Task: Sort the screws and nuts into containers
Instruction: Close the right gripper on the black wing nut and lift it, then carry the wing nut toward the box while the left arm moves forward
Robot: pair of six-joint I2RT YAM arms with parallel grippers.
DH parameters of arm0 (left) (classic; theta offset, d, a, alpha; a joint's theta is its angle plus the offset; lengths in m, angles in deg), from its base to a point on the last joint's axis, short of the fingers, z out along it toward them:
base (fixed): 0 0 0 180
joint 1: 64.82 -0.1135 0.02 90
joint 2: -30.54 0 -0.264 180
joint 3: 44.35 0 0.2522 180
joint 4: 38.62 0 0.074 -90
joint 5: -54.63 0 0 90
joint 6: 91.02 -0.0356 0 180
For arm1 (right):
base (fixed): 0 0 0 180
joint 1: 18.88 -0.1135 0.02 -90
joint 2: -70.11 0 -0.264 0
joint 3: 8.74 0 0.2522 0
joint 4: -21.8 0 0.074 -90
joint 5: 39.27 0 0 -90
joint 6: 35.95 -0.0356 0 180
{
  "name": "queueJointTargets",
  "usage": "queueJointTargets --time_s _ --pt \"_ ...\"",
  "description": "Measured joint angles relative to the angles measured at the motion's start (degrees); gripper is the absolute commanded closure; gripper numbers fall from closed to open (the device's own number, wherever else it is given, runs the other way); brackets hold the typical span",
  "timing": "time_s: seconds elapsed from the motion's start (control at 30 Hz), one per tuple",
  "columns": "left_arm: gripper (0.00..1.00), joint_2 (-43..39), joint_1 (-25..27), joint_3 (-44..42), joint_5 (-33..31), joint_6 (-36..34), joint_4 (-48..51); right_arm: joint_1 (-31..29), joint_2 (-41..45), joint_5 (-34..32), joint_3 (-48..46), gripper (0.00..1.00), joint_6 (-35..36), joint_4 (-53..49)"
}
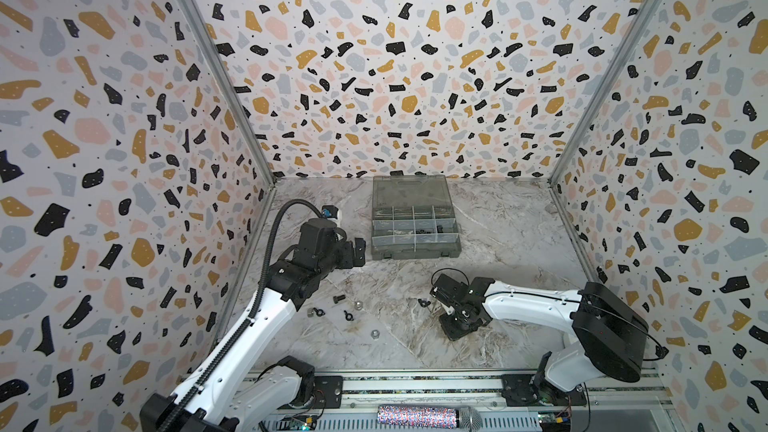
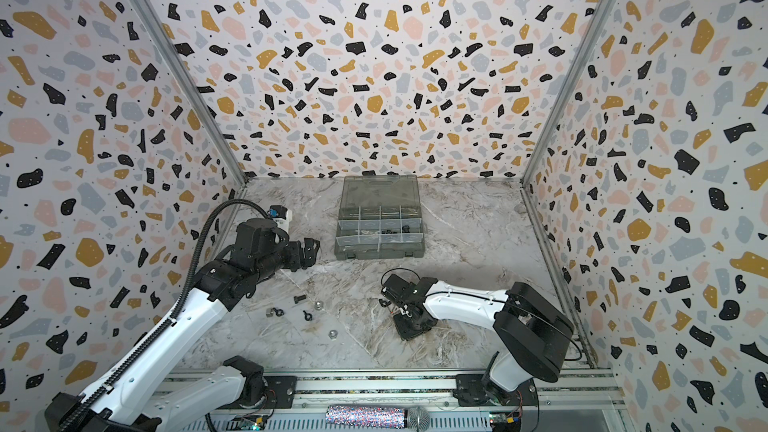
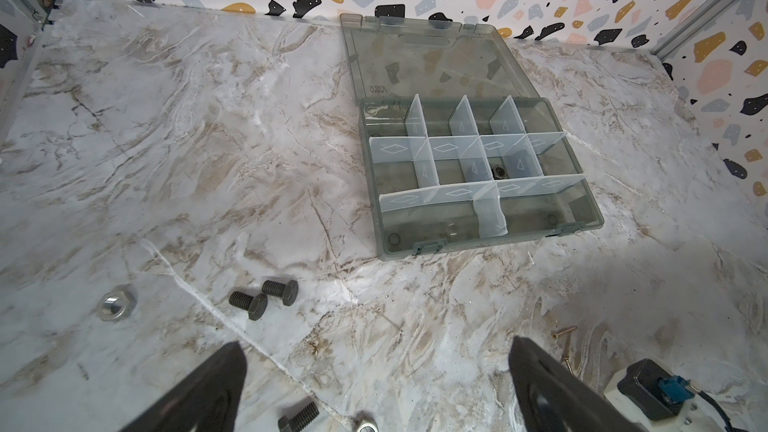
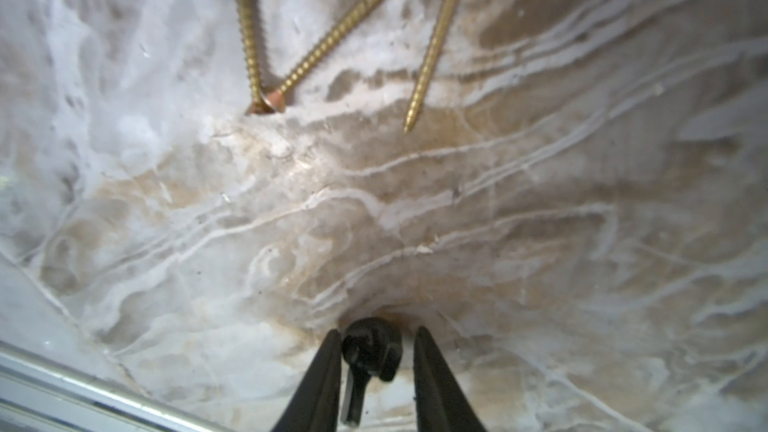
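The left claw (image 1: 360,252) hangs over the table (image 1: 511,243), just left of the box (image 1: 415,254). Its fingers (image 3: 199,388) stand wide apart with nothing between them. In the left wrist view two bolts (image 3: 253,305) lie touching on the marble, with a silver nut (image 3: 116,307) near them.

In both top views loose parts lie on the table in front of this claw. These are a grey nut (image 1: 310,312) beside a wing nut (image 1: 319,311), a third bolt (image 1: 338,298), a domed nut (image 1: 357,305) and a second wing nut (image 1: 348,317). A hex nut (image 1: 375,333) sits apart, nearest the front.

The box sits mid-table toward the rear wall, its lid (image 1: 409,193) open and lying flat behind it. Pale dividers (image 3: 457,147) split it into compartments. A dark nut (image 3: 497,171) lies in one compartment of the middle row.

The right arm (image 1: 532,301) reaches in low, its end over the table well in front of the box and right of the loose parts. The right claw (image 4: 376,332) points down there. Its fingers (image 4: 324,371) stand narrowly apart astride a black nut (image 4: 370,347) with a wing, which lies on the marble. One finger is at the nut's side and a gap shows at the other, so the nut is not clamped. Three brass screws (image 4: 332,39) lie near it on the table, two of them meeting at a head.
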Motion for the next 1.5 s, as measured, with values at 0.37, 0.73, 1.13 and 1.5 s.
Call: queueJointTargets --time_s 0.37,0.73,1.13,1.5 --pt "0.00 0.74 0.00 0.39 -0.24 -0.24 -0.02 -0.42 0.00 -0.76 1.68 0.84 0.15 -3.56" --pt "0.00 6.08 0.00 4.79 -1.51 -0.44 -0.37 2.21 0.00 -4.37 12.44 0.85 3.08 -9.20" --pt "0.00 10.91 0.00 8.87 -3.19 -1.46 -1.18 15.61 -3.98 -7.69 27.78 0.84 11.85 -12.76" --pt "0.00 17.38 0.00 14.27 -5.90 -3.17 -1.70 19.87 -14.43 -8.52 38.47 0.84 17.51 -12.59"
